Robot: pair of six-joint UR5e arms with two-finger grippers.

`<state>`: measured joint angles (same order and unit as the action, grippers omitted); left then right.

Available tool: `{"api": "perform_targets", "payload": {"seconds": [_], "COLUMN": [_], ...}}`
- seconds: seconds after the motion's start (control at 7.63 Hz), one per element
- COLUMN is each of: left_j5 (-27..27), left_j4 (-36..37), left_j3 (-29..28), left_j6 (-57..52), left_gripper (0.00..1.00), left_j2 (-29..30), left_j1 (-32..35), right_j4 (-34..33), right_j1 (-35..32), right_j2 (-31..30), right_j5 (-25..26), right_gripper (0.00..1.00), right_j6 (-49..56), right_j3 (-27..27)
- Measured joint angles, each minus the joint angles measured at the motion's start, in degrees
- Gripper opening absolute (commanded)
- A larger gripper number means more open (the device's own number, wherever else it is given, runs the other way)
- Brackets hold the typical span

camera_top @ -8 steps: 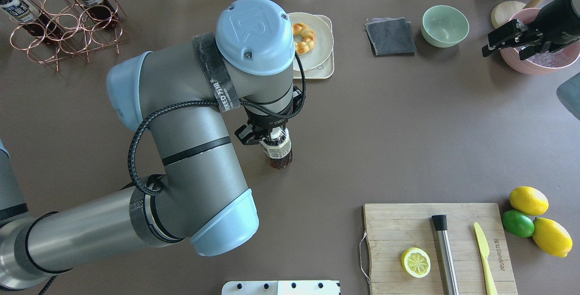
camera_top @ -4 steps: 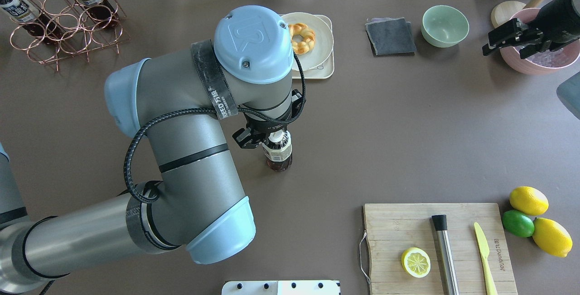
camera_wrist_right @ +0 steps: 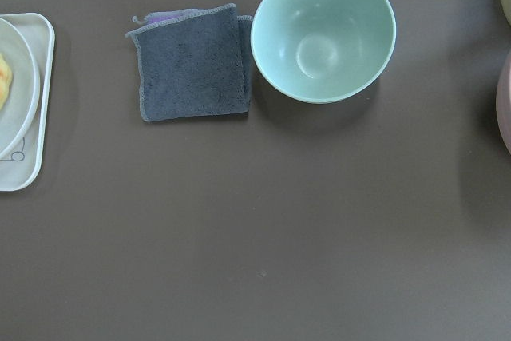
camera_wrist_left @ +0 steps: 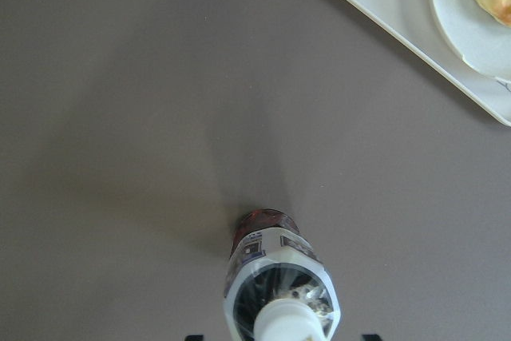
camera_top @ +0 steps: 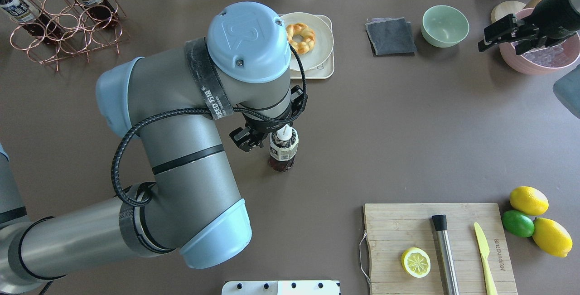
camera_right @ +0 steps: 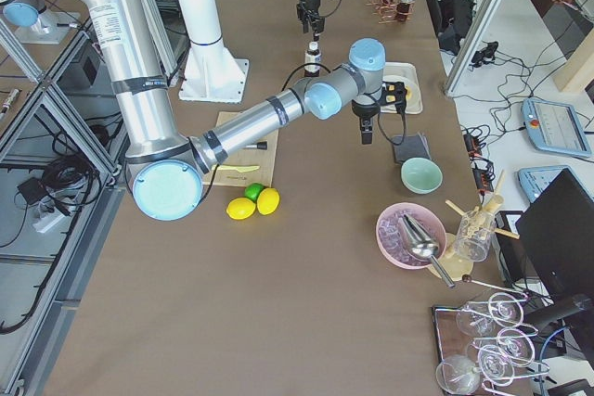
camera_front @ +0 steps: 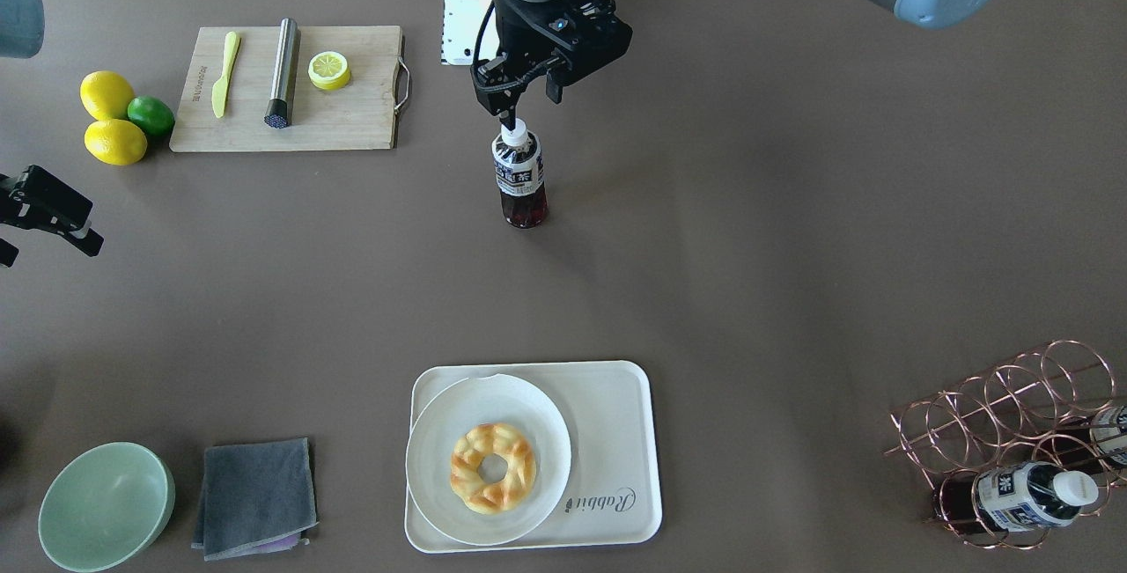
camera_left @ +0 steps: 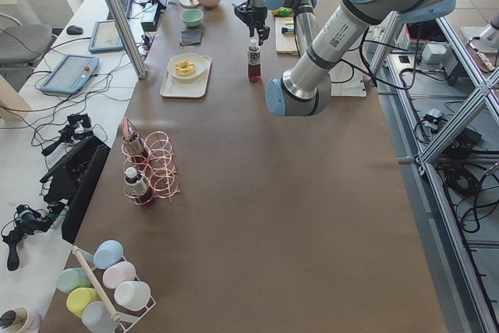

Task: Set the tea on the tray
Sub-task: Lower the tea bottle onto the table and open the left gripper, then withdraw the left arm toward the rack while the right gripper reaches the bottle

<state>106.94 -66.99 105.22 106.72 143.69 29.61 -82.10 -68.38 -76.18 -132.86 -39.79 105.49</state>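
Tea [camera_front: 519, 179] stands upright, well apart from tray [camera_front: 616, 423].

You had the left gripper [camera_front: 521, 102] pointing straight down, jaws spread; the right gripper [camera_top: 505, 41] hovered well apart, jaws parted.

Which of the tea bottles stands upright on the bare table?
The tea bottle below the left gripper, at mid-table. The other two bottles sit in the copper wire rack.

The tea [camera_front: 519, 181] is glossy clear plastic, the table [camera_front: 792, 247] matt, the tray [camera_front: 616, 415] smooth plastic, the cutting board [camera_front: 352, 120] wood.
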Motion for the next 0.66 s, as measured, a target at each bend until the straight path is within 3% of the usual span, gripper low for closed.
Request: {"api": "perform_targets", "payload": {"seconds": [0.26, 0.66], "left_j5": [0.0, 0.5], "left_j4": [0.3, 1.0], "left_j3": [2.2, 9.2], "left_j6": [-0.5, -11.7], "left_gripper": [0.83, 0.83], "left_j2": [-0.3, -6.3], "left_j1": [0.5, 5.2], "right_j4": [-0.3, -0.6], "right_j1": [1.4, 8.2], "right_j2": [3.2, 10.2], "right_j5": [0.0, 4.0], "right_gripper": [1.00, 0.98], "right_j6": [-2.6, -20.1], "right_j3": [-0.1, 1.2]}}
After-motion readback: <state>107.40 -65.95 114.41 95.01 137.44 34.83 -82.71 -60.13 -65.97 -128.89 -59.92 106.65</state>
